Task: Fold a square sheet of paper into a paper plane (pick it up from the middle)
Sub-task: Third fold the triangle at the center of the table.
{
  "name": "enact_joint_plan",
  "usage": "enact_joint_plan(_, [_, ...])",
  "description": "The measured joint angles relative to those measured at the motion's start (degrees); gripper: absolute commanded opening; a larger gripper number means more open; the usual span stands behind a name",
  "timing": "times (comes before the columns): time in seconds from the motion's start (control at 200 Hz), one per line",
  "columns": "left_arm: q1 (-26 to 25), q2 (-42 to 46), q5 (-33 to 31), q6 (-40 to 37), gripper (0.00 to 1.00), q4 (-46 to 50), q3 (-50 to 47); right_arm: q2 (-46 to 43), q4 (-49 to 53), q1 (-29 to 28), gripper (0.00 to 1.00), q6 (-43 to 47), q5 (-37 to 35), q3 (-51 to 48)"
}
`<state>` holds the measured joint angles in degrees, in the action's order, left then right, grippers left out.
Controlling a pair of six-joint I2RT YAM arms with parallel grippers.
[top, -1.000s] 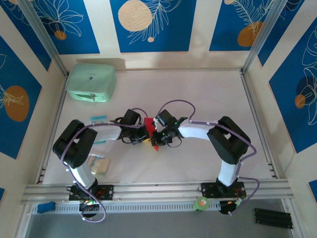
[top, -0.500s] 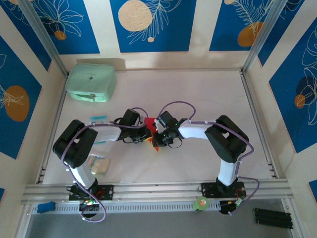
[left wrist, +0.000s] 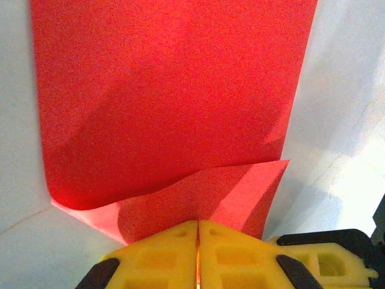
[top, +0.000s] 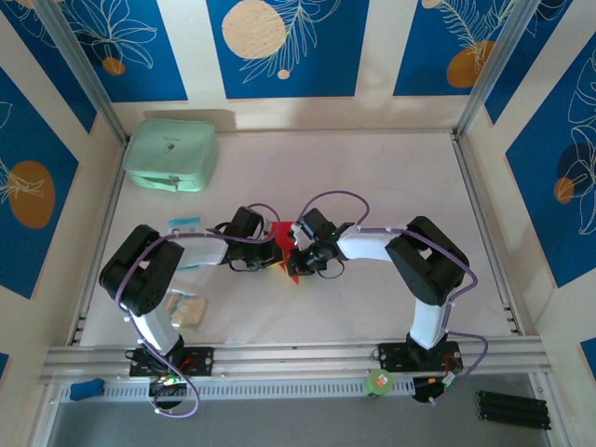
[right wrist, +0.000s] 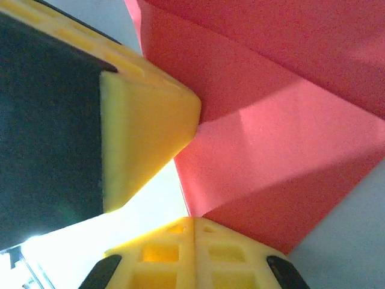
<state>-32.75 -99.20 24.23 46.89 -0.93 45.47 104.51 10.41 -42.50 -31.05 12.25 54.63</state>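
Pinched from two sides, the red sheet of paper (left wrist: 180, 90) is held at the middle of the table (top: 372, 177), between the two arms and well apart from the green case (top: 172, 155) in the far left corner. It is no longer flat: a flap is turned up along its near edge in the left wrist view, and a sharp crease is seen across it in the right wrist view, so a fold is judged to be in progress rather than a finished plane. Whether the paper is lifted clear of the table cannot be told.

The left hand (left wrist: 198, 226) is closed, with the folded flap caught at the seam of its fingertips. The right hand (right wrist: 194, 220) is likewise closed on a corner of the paper. This doubled grip is judged to serve the fold: one edge is anchored while the other is drawn over and pressed.

Both arms are reached inward and bent at the elbow, so that the hands are brought nearly tip to tip. A finger (right wrist: 150, 114) of the left hand is seen just beside the right hand, touching the paper.
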Motion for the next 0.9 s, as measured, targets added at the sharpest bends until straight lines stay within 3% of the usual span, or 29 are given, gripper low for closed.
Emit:
enact_joint_plan(0.24, [2.3, -0.5, -0.1, -4.7, 0.1, 3.9, 2.0, 0.0, 1.0, 0.2, 0.0, 0.4, -0.3, 0.2])
enact_joint_plan(0.63, [12.7, -2.2, -1.0, -11.1, 0.1, 10.0, 6.7, -0.1, 4.0, 0.7, 0.01, 2.0, -0.2, 1.1])
enact_joint_plan(0.9, [13.5, 4.2, -1.4, -11.3, 0.12, 12.2, 8.9, -0.5, 7.4, 1.7, 0.04, 4.2, -0.2, 2.2])
